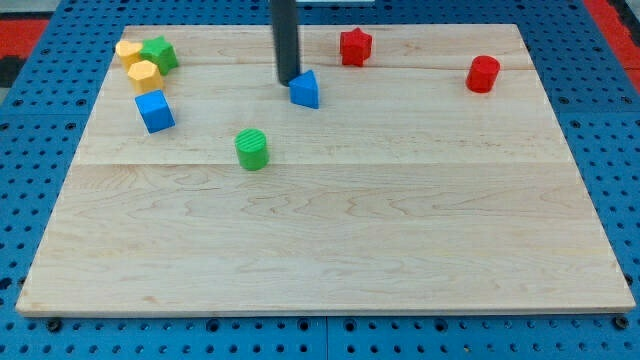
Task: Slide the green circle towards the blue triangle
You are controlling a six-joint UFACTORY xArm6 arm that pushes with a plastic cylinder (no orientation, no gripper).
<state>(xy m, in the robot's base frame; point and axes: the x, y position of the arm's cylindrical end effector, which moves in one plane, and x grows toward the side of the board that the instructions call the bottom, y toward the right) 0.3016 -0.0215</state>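
Observation:
The green circle (252,148) stands on the wooden board left of centre. The blue triangle (306,89) lies up and to the right of it, near the view's top. My tip (288,80) is right beside the blue triangle's left edge, seemingly touching it, and well above and to the right of the green circle.
A blue cube (155,110), two yellow blocks (143,75) (128,50) and a green star-like block (159,53) cluster at the top left. A red star (355,46) sits at the top centre, a red cylinder (483,74) at the top right. The board (330,250) ends at a blue pegboard.

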